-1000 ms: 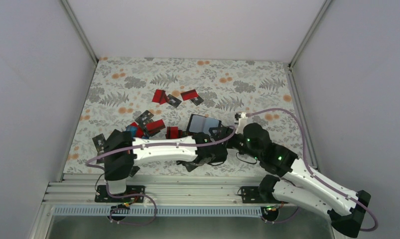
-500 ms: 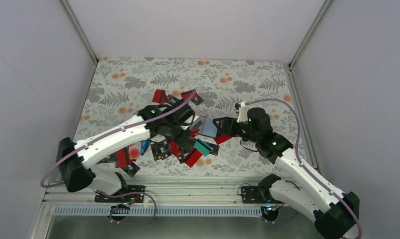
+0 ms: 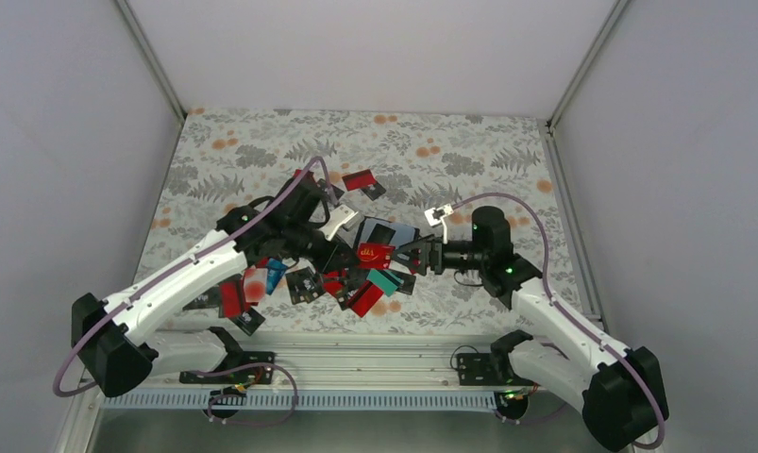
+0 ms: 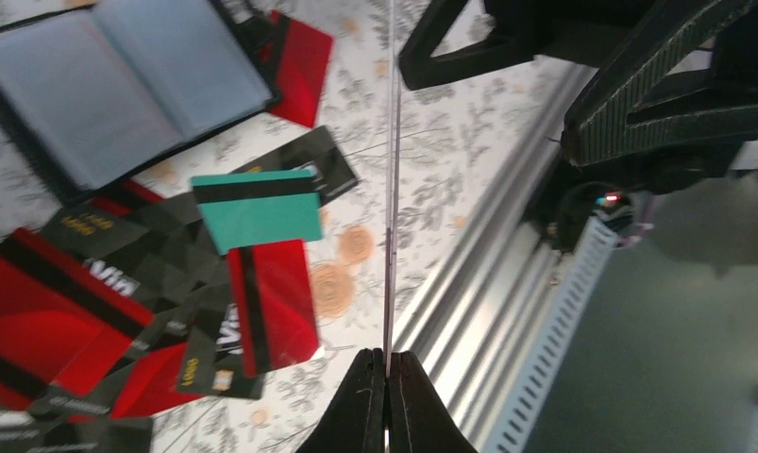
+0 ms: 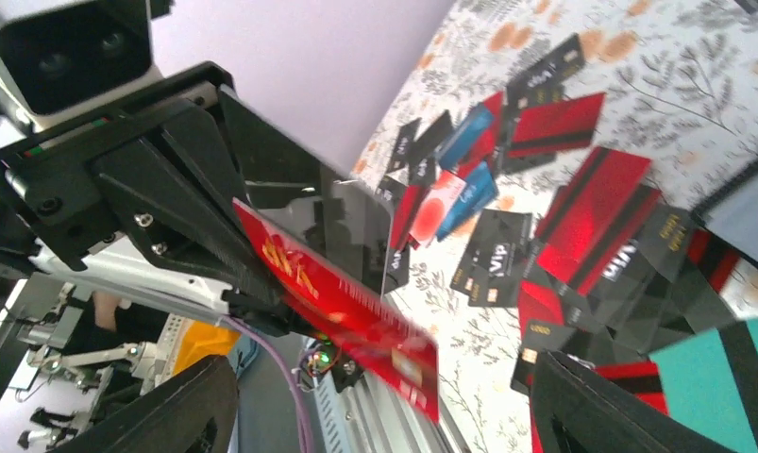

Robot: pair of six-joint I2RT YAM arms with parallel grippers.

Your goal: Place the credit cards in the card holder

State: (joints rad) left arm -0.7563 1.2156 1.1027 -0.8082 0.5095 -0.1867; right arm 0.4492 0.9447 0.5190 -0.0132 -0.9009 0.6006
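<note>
Right wrist view: red card (image 5: 356, 321), clenched in left tool (image 5: 257, 285), hangs just before the wide-spread right tool (image 5: 386, 396)

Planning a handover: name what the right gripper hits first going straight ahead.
Most likely the red card pinched in the left gripper, directly ahead of the open right gripper; exact depth is unclear.

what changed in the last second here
The left arm swung from low along the near edge out to mid-table. The left gripper, shut on a red card, now presents it to the right gripper, which opened wider, jaws either side of the card. The open card holder stayed put.
</note>
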